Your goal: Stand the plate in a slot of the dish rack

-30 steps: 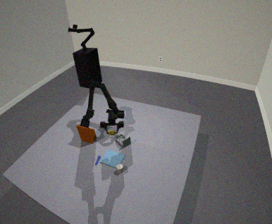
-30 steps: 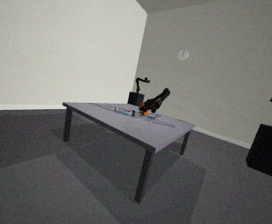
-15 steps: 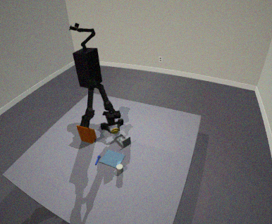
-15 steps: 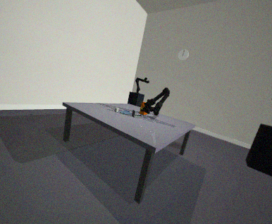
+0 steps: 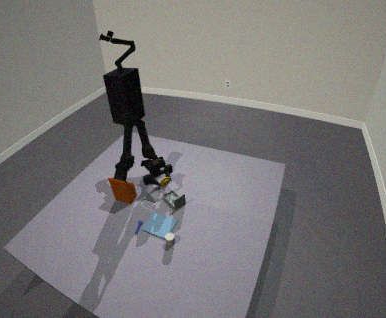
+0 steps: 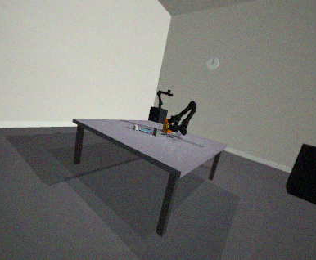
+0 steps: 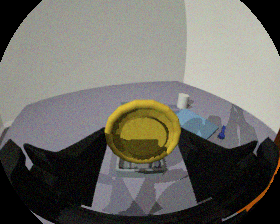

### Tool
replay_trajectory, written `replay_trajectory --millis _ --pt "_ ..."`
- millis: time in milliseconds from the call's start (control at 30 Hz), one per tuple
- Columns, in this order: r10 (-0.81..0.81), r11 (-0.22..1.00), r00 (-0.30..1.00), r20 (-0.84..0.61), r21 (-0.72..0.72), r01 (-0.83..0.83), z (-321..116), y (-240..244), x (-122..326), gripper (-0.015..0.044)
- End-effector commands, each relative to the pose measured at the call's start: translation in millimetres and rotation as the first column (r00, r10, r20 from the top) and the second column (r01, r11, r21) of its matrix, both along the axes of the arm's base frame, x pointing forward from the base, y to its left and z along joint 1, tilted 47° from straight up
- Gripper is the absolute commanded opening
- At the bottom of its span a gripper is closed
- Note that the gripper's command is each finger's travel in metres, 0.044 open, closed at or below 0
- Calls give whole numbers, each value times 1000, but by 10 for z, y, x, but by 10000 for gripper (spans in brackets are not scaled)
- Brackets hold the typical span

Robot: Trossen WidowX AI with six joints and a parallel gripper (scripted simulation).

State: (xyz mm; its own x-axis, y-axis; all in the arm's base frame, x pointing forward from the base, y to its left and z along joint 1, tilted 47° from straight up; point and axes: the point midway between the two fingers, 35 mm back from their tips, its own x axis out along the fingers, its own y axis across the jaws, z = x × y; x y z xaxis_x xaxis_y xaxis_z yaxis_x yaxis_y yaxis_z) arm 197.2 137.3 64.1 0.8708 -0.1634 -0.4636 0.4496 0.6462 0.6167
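The yellow plate (image 5: pixel 165 181) (image 7: pixel 142 131) is held between the fingers of my gripper (image 5: pixel 164 178) (image 7: pixel 143 132), which is shut on its opposite edges. In the wrist view the plate's face is turned to the camera, and in the top view it looks steeply tilted, close to upright. The small grey dish rack (image 5: pixel 169 201) (image 7: pixel 136 174) stands on the table with a dark panel at one end. In the wrist view the rack shows below and beyond the plate, which hides part of it. In the top view the plate is off the rack, on the arm's side.
An orange panel (image 5: pixel 123 191) stands near the arm's base. A light blue square (image 5: pixel 158 226) (image 7: pixel 193 123) lies beyond the rack, with a white cup (image 5: pixel 169 239) (image 7: pixel 183 101) and a small blue utensil (image 5: pixel 138 227) (image 7: pixel 222 132) beside it. Another arm stands on a black pedestal (image 5: pixel 125 97).
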Motion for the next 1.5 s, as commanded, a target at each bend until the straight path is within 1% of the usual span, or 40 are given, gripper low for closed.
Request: replay_trajectory --millis 0,233,733,1467 --pt "-1 1000 1000 27 11 0 33 -2 -6 0" --pt "-1 1000 1000 26 11 0 21 7 -1 0" --pt "1 1000 1000 24 15 -1 -249 160 139 0" --pt "2 1000 1000 29 31 -3 -361 101 331 0"
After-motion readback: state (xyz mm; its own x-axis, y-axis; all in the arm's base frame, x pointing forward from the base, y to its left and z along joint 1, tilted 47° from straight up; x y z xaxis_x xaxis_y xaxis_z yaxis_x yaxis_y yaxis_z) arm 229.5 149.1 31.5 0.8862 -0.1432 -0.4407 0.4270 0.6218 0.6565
